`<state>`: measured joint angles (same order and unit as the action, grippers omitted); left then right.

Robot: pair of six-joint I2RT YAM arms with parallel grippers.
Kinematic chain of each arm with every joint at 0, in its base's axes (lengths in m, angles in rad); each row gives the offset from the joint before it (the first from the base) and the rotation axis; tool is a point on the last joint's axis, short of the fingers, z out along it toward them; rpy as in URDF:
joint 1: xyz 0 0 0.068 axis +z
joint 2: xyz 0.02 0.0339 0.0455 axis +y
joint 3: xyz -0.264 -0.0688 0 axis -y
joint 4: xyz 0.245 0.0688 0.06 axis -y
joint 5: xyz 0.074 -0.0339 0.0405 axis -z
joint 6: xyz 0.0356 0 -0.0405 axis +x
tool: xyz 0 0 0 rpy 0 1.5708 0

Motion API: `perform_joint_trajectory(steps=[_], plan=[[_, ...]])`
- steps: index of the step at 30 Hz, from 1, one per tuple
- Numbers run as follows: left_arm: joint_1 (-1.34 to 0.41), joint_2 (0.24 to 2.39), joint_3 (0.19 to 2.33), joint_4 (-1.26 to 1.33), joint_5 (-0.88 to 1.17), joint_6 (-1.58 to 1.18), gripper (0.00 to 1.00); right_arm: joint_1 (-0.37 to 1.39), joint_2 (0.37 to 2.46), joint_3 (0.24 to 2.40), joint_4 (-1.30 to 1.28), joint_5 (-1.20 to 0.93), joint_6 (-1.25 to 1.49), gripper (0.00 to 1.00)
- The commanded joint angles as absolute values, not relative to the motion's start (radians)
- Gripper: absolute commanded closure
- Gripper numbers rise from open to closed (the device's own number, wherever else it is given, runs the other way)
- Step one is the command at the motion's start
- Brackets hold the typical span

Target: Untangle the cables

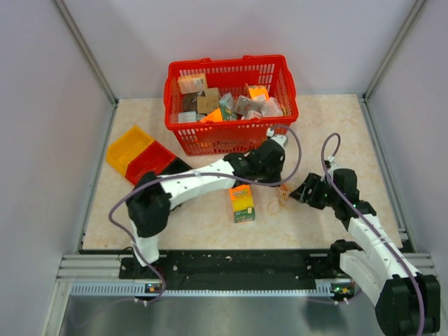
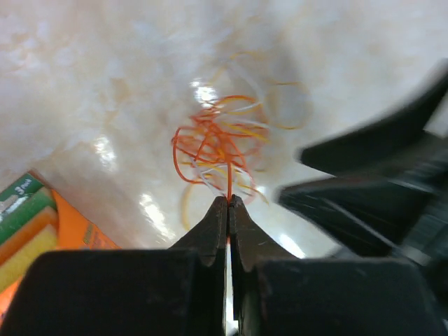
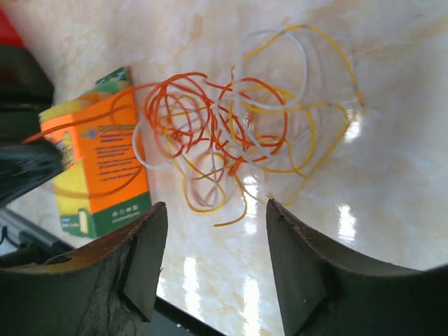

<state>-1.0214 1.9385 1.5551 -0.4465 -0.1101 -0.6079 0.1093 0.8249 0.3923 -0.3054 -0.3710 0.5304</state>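
Observation:
The cables (image 3: 231, 133) are a loose tangle of thin orange, yellow and white wires on the marble table; they also show in the left wrist view (image 2: 217, 143) and faintly from above (image 1: 283, 198). My left gripper (image 2: 229, 201) is shut on one orange strand at the tangle's near edge; from above it (image 1: 274, 178) sits just left of the tangle. My right gripper (image 3: 215, 206) is open and empty, hovering just short of the tangle, its fingers (image 3: 143, 245) apart from the wires. From above it (image 1: 302, 194) is right of the tangle.
An orange-and-green box (image 1: 242, 203) lies just left of the cables, also in the right wrist view (image 3: 98, 168). A red basket (image 1: 183, 136) with several packets stands behind. Orange and red bins (image 1: 140, 157) lie at the left. Grey walls enclose the table.

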Motion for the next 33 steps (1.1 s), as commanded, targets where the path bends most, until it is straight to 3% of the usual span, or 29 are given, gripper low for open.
perform_joint_trajectory(steps=[1, 5, 10, 13, 14, 15, 17, 25, 30, 33], plan=[[-1.022, 1.689, 1.546, -0.308, 0.099, -0.603, 1.00, 0.115, 0.807, 0.393, -0.158, -0.578, 0.511, 0.38], [-1.022, 1.674, 1.643, -0.380, 0.198, -0.615, 1.00, 0.124, 0.807, 0.390, -0.052, -0.572, 0.587, 0.34], [-1.028, 1.625, 1.715, -0.345, 0.349, -0.650, 1.00, 0.121, 0.926, 0.445, -0.113, -0.292, 0.659, 0.38], [-1.035, 1.569, 1.738, -0.304, 0.382, -0.657, 1.00, 0.091, 0.962, 0.450, -0.140, -0.207, 0.738, 0.56], [-1.035, 1.550, 1.755, -0.316, 0.374, -0.661, 1.00, 0.083, 0.948, 0.439, -0.152, -0.148, 0.761, 0.79], [-1.035, 1.539, 1.776, -0.333, 0.359, -0.661, 1.00, 0.080, 0.927, 0.427, -0.167, -0.117, 0.782, 0.86], [-1.035, 1.513, 1.825, -0.356, 0.351, -0.658, 1.00, 0.074, 0.901, 0.411, -0.195, -0.014, 0.787, 0.92], [-1.043, 1.425, 2.098, -0.408, 0.269, -0.582, 1.00, -0.123, 1.055, 0.465, -0.221, -0.057, 0.691, 0.90], [-1.040, 1.436, 2.160, -0.491, 0.163, -0.546, 1.00, -0.123, 0.999, 0.526, -0.241, -0.144, 0.592, 0.64], [-1.035, 1.445, 2.161, -0.483, 0.164, -0.549, 1.00, -0.109, 0.886, 0.546, -0.226, -0.351, 0.503, 0.48]])
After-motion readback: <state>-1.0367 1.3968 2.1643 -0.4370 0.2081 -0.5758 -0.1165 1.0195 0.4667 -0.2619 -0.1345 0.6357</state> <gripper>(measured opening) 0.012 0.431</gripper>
